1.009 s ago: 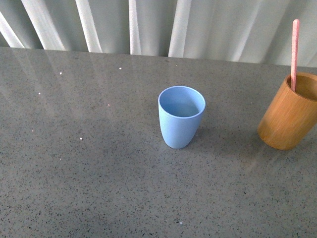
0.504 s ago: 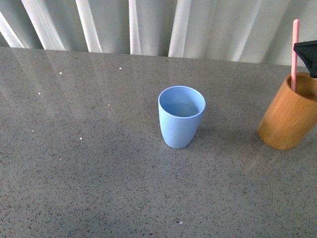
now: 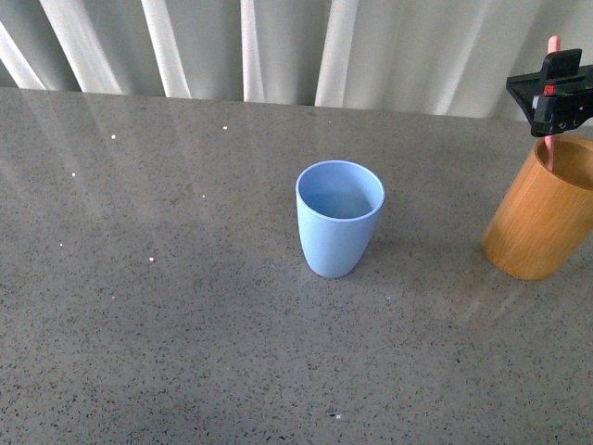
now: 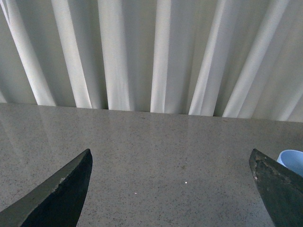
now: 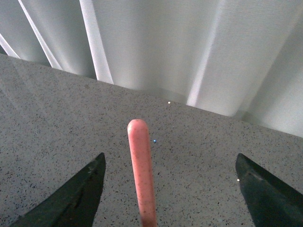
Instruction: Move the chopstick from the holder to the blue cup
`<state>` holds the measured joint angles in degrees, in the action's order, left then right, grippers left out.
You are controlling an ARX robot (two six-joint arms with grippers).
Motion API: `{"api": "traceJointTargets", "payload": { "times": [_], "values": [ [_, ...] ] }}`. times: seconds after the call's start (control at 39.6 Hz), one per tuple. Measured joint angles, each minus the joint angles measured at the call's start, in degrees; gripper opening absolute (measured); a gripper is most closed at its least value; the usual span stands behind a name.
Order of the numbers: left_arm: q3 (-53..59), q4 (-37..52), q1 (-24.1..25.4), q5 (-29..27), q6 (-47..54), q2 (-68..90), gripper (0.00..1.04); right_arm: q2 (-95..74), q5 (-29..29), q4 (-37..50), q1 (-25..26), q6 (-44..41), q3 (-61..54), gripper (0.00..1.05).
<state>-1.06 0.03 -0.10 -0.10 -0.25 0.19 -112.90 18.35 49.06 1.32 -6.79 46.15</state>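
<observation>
The chopstick [image 3: 549,153] stands nearly upright in the holder [image 3: 542,222], an orange-brown wooden cup at the right edge of the front view. The thin pink stick rises well above the holder's rim. Its rounded top shows just over the right tool [image 3: 556,93], which hangs at the upper part of the stick, in the upper right corner of the frame.

In the right wrist view the two dark fingers [image 5: 71,198] of this tool are spread wide, one in the lower left corner and one in the lower right. The chopstick comes up between them, nearer to the left one, and touches neither. So this tool is wide open around the stick and grips nothing.

The blue cup [image 3: 339,218] stands upright in the middle of the front view, to the left of the holder and well apart from it. Both cups rest on a grey speckled surface [image 3: 185,324].

The left tool [image 4: 170,153] shows only in its own wrist view. Its fingers sit in the two lower corners, far apart, with nothing held between them. A small part of the blue cup's rim shows at the right edge there. A white curtain [image 3: 278,46] with long folds hangs behind the surface.
</observation>
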Motion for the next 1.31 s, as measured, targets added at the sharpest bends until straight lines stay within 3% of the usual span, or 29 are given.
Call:
{"api": "traceJointTargets", "payload": {
  "times": [0.2,0.43,0.83,1.01,1.19,1.31],
  "values": [
    [0.00,0.00,0.00,0.00,0.00,0.00,0.98,0.02,-0.04,1.01,-1.36,0.20,-0.13,0.34],
    [0.00,0.00,0.00,0.02,0.00,0.00,0.98,0.33,-0.24,1.09,-1.36,0.81,-0.22,0.02],
    [0.00,0.00,0.00,0.02,0.00,0.00,0.98,7.37,-0.11,0.94,-1.79,0.83,-2.36,0.02],
    [0.00,0.00,0.00,0.00,0.00,0.00,0.98,15.69,-3.10,1.16,-3.06,-3.63,-1.88,0.02],
    [0.00,0.00,0.00,0.02,0.00,0.00,0.98,22.45,-4.28,-0.70,-5.66,-3.41,1.68,0.02],
    [0.00,0.00,0.00,0.00,0.00,0.00,0.98,28.28,-3.28,-4.46,-10.86,2.19,5.46,0.02]
  ]
}}
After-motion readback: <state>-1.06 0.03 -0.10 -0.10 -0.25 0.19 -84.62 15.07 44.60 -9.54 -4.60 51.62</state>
